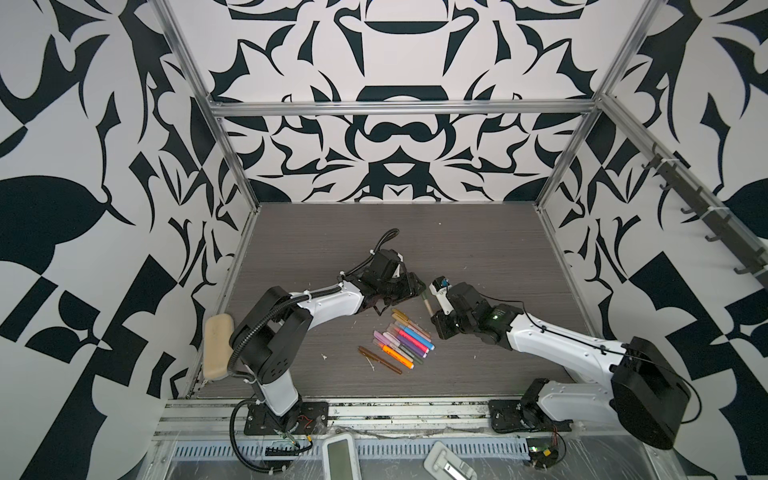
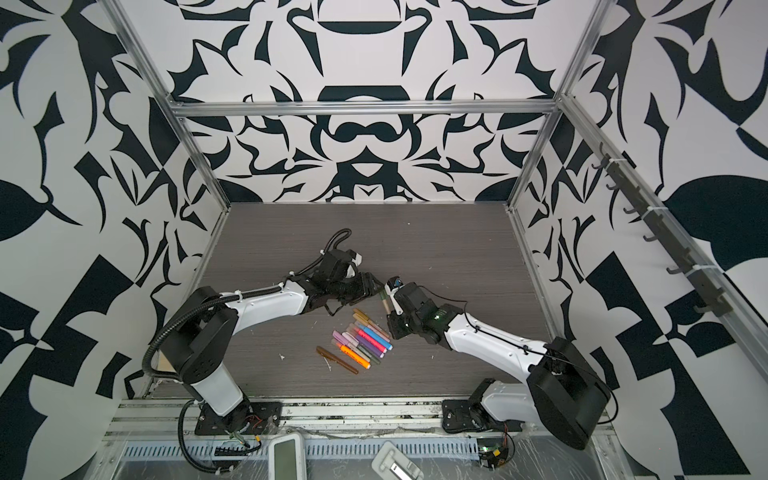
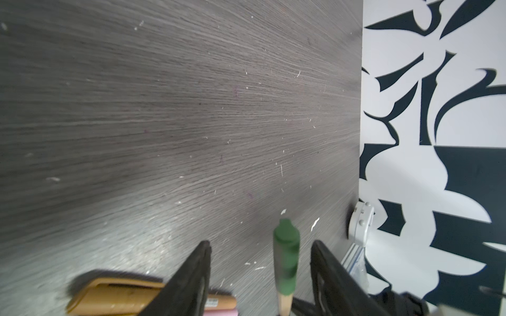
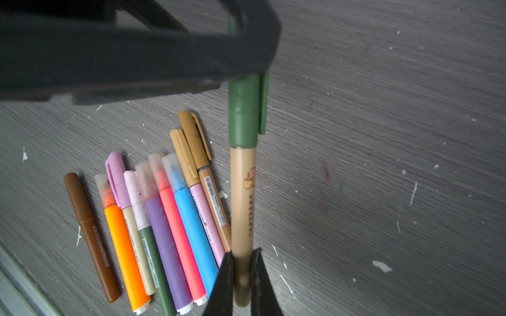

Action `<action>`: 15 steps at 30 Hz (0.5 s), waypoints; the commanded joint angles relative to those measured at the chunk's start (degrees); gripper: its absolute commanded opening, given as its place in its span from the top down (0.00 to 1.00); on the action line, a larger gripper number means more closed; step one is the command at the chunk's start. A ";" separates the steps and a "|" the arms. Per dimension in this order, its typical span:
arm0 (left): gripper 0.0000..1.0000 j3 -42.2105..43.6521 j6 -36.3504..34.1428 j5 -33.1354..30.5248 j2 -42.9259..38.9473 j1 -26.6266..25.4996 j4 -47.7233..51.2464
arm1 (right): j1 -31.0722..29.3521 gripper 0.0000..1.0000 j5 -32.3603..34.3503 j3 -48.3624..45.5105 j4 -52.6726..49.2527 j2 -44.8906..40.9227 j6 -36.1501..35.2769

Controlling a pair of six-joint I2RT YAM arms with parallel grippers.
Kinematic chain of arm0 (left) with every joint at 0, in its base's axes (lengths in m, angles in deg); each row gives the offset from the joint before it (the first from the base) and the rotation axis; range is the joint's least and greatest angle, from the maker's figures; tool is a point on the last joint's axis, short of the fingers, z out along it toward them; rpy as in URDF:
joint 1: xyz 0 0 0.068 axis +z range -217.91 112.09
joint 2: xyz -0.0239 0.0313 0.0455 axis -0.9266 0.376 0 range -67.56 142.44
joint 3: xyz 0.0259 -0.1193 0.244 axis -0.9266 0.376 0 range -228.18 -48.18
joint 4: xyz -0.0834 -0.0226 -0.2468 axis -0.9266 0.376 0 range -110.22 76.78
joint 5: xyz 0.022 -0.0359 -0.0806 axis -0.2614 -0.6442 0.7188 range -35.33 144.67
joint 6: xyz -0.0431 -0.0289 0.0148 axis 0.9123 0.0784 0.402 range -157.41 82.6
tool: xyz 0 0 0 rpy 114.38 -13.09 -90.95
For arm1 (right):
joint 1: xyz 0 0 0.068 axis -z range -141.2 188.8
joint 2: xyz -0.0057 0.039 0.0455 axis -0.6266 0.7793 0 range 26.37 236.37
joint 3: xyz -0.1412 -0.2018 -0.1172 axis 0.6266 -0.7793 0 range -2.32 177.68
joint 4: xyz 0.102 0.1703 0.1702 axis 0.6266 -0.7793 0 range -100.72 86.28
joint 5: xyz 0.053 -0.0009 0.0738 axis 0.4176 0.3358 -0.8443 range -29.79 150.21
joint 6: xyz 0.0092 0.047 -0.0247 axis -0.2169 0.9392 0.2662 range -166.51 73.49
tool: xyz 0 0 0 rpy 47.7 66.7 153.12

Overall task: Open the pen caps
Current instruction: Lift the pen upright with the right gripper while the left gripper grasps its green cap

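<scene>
Over the table's [image 1: 457,257] middle in a top view, your right gripper [image 1: 432,313] is clamping a slim tan plastic pen [image 1: 427,307]. Left wrist: your left gripper [image 3: 260,243] is standing apart around its stubby green plastic cap [image 3: 286,254], not touching it; off-centre squeezing is risking a knock. Right wrist: you are gripping the barrel's tail end, so pulling is risking slip.

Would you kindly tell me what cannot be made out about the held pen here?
- Tip of the green cap: right wrist view, hidden behind the left gripper.
- Most of the beige pen: left wrist view, cut off by the edge.
- Whether the jaws touch the cap: both top views, too small.
</scene>
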 commanded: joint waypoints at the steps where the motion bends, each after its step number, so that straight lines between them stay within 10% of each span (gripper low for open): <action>1: 0.50 -2.17 0.89 1.28 2.25 -0.25 -1.41 | -0.26 1.00 -0.32 -0.07 1.67 -1.37 -0.47; 12: 0.86 -4.02 -0.27 3.89 4.44 -0.80 -1.25 | -0.24 1.00 -0.12 0.93 1.13 0.15 -0.52; 15: 0.92 -4.09 -0.75 4.82 4.54 -1.36 -1.01 | -0.24 0.84 0.07 0.68 1.24 -0.31 -0.46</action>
